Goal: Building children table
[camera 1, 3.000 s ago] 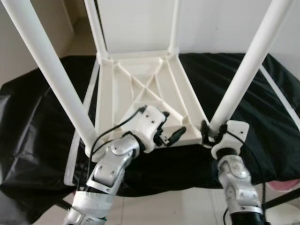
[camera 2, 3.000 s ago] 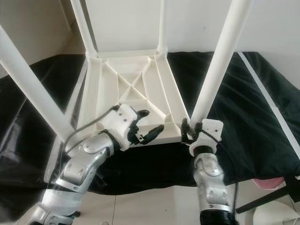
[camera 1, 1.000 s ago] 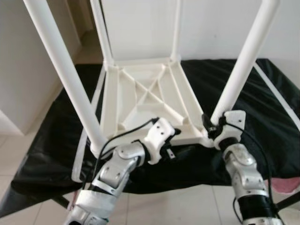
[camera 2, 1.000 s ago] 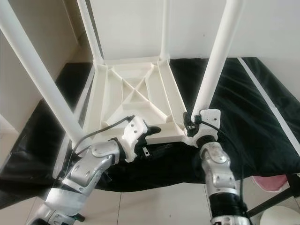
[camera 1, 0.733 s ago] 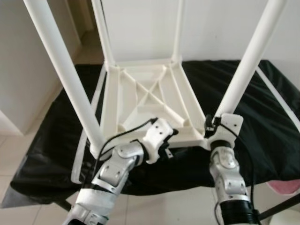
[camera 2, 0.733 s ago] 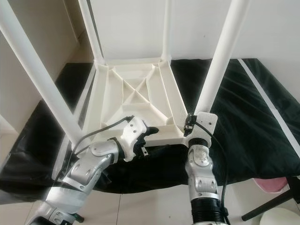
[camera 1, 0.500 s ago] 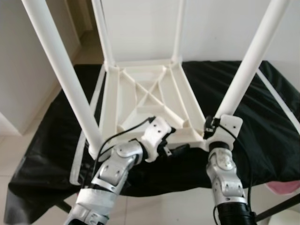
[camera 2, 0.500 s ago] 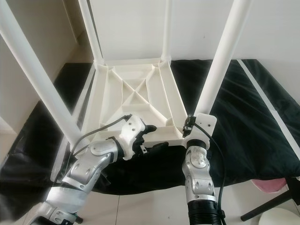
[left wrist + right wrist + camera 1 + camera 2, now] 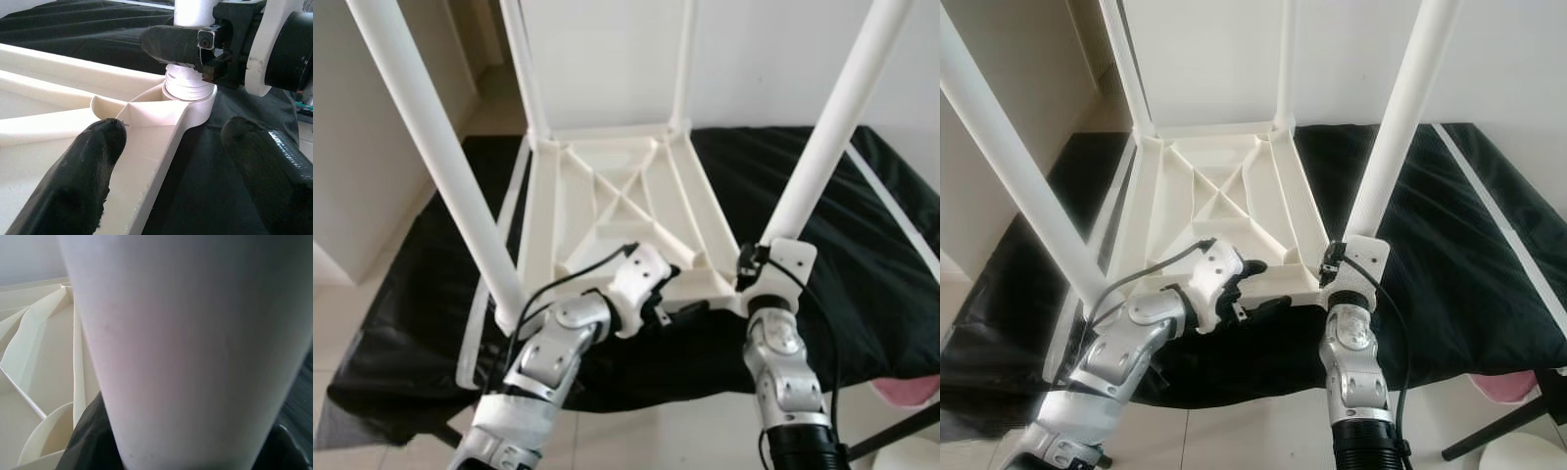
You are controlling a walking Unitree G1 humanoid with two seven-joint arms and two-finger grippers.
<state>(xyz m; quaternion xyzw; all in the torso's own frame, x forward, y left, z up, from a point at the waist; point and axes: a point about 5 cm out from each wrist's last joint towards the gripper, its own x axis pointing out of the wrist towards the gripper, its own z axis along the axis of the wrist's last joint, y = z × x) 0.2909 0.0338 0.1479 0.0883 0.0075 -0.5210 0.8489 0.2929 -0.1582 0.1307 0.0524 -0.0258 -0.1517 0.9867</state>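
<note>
— Four white legs stand up from the upturned white children's table [image 9: 617, 211], which lies tabletop-down on a black cloth [image 9: 862, 245] spread over a low surface. Where are the grippers?

— Both at the near edge. The right gripper [image 9: 751, 269] is at the near right corner, about five o'clock from the table's middle, at the foot of the near right leg [image 9: 822, 137]. Its black fingers [image 9: 171, 44] are clamped round that leg just above the threaded white collar that sits in the corner socket [image 9: 190, 100]; the right wrist view looks at the leg [image 9: 181, 347] from the side, with a dark finger edge on either side of it.

— And the left one?

— The left gripper [image 9: 1255, 287] is at about six o'clock, at the middle of the near rim. Its fingers are spread wide and grip nothing: one finger [image 9: 78, 176] lies over the ribbed underside just inside the rim, the other [image 9: 266, 166] hangs outside over the cloth, so the rim runs between them.

— Anything else around?

— The near left leg [image 9: 440, 166] rises at seven o'clock, the two far legs at eleven and one o'clock against a white wall [image 9: 754, 59]. Pale tiled floor [image 9: 675, 436] shows in front, something pink [image 9: 911, 392] at the lower right, and a dark stand leg [image 9: 1498, 421] beside it.
</note>
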